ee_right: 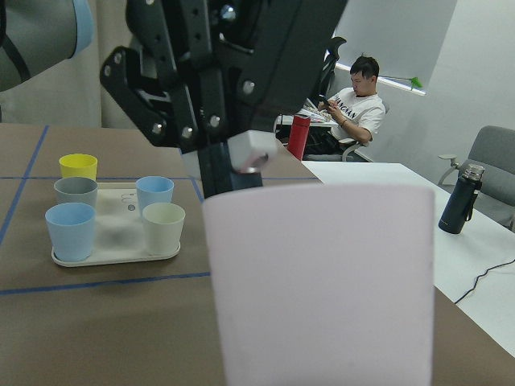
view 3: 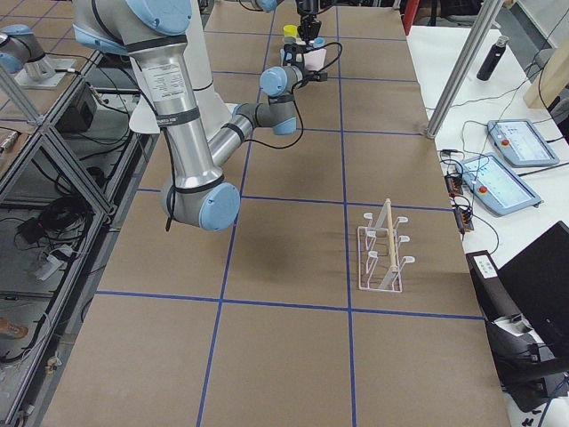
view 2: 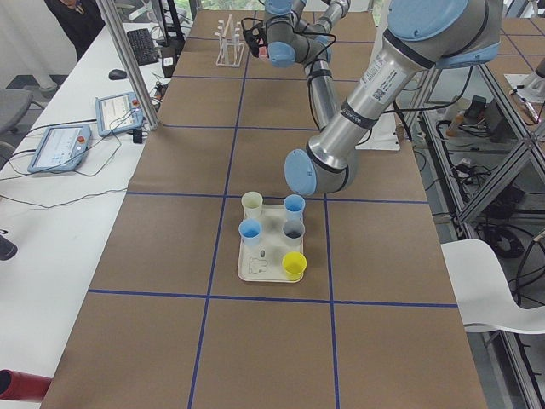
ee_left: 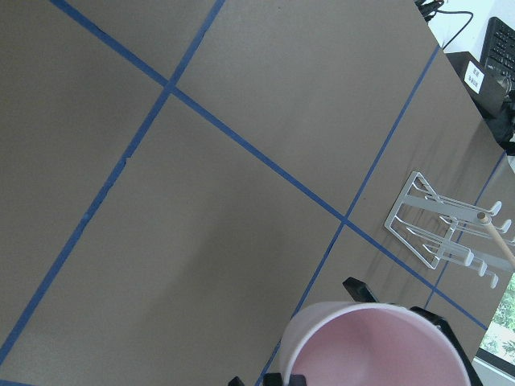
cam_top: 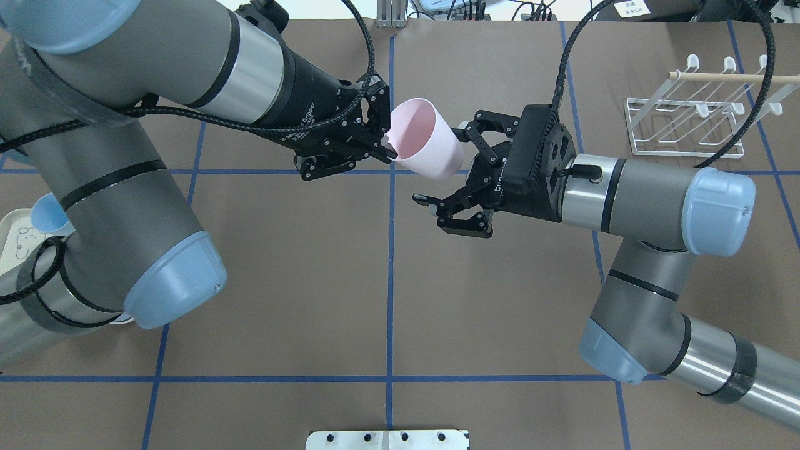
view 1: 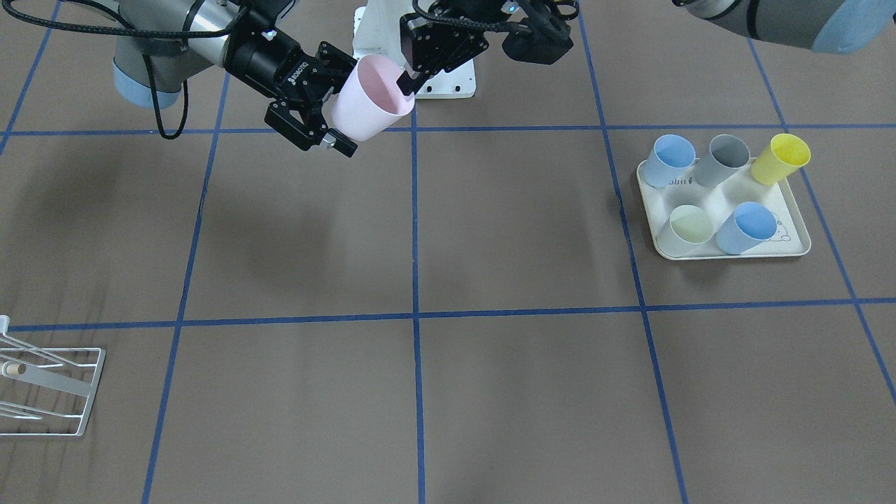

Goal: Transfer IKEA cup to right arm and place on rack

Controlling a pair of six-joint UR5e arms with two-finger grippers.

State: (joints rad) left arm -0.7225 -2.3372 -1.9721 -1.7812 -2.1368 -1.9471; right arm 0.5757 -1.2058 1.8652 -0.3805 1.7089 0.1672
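Currently a pink cup (cam_top: 425, 140) hangs in the air over the middle of the brown table (cam_top: 281, 281), tipped on its side between two robot arms. The left gripper (cam_top: 384, 149) is closed on the cup's rim, with one finger inside the mouth and one outside. The cup's base points toward the right gripper (cam_top: 439, 164), whose jaws are spread wide, one above and one below the lower part of the cup. From these views it cannot be told whether those fingers touch the cup wall.

The white wire rack (cam_top: 687, 131), with slanted prongs and a light wooden dowel along its top, stands on the table on the robot's right side, toward the far edge. It is well apart from the cup.

On the robot's left side sits a cream tray (view 1: 728, 253) holding five upright cups: two blue, one grey, one yellow and one pale green. The table is marked into large squares by blue tape lines. In the right wrist view a person (ee_right: 354, 104) sits at a desk in the background.
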